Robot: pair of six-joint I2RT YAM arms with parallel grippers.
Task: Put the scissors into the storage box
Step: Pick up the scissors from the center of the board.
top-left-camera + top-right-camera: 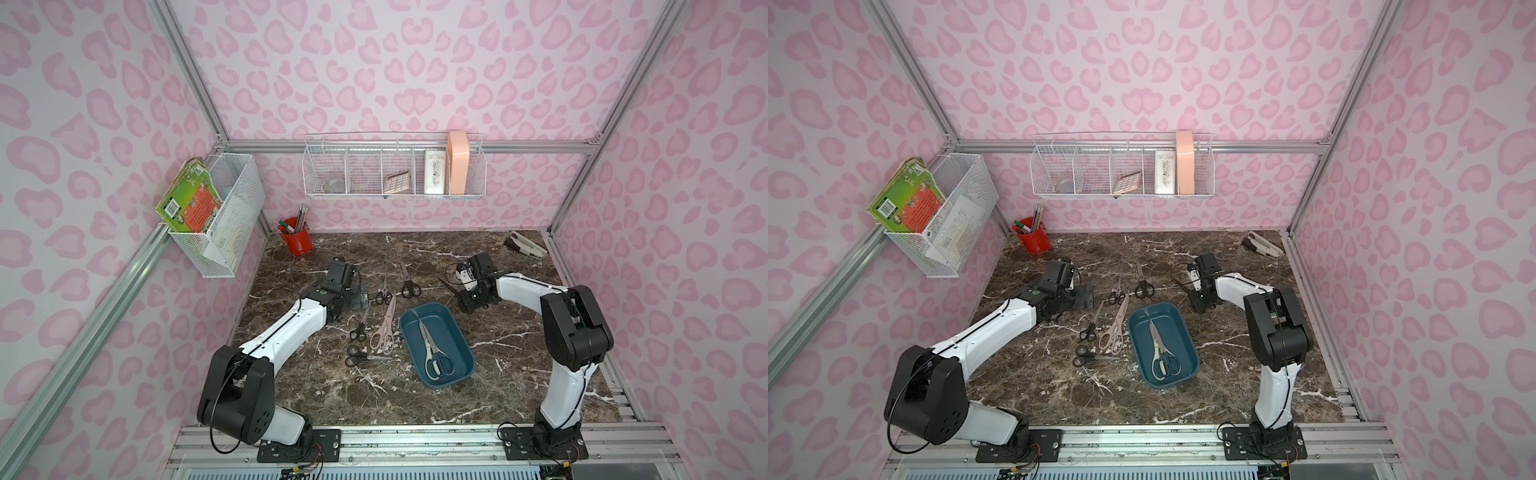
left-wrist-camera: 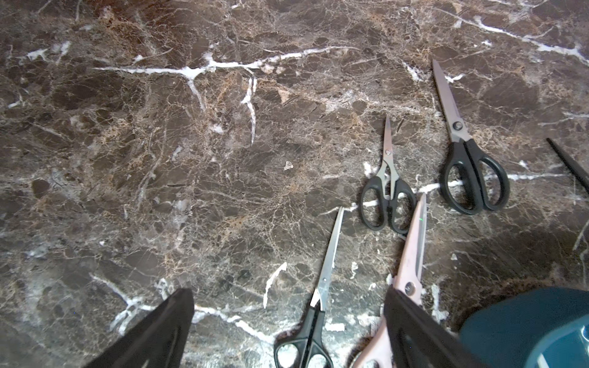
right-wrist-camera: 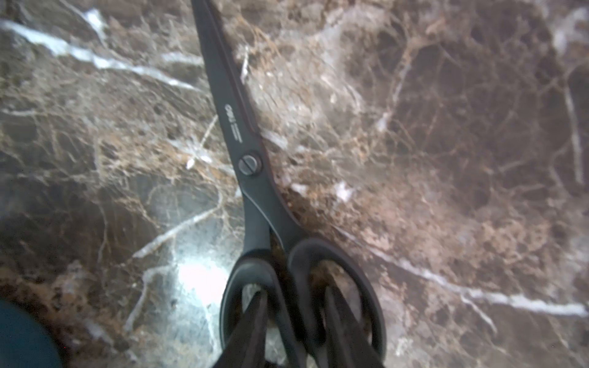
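The teal storage box (image 1: 453,328) sits slanted at mid-table, with one pair of grey-handled scissors (image 1: 432,353) flat inside, tips toward eleven o'clock. From its eight to twelve o'clock lie a closed pink pair (image 1: 385,328) and four black-handled pairs (image 1: 409,282). At one o'clock, the right gripper (image 3: 294,293) grips an all-black pair (image 3: 251,165) by the handle loops.

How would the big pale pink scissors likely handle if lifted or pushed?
The pale pink scissors look rigid, long blades on chunky handles, so likely no flop. Lying flat on the table, they'd probably slide rather than roll. Gripped near one end, their length may tip them.
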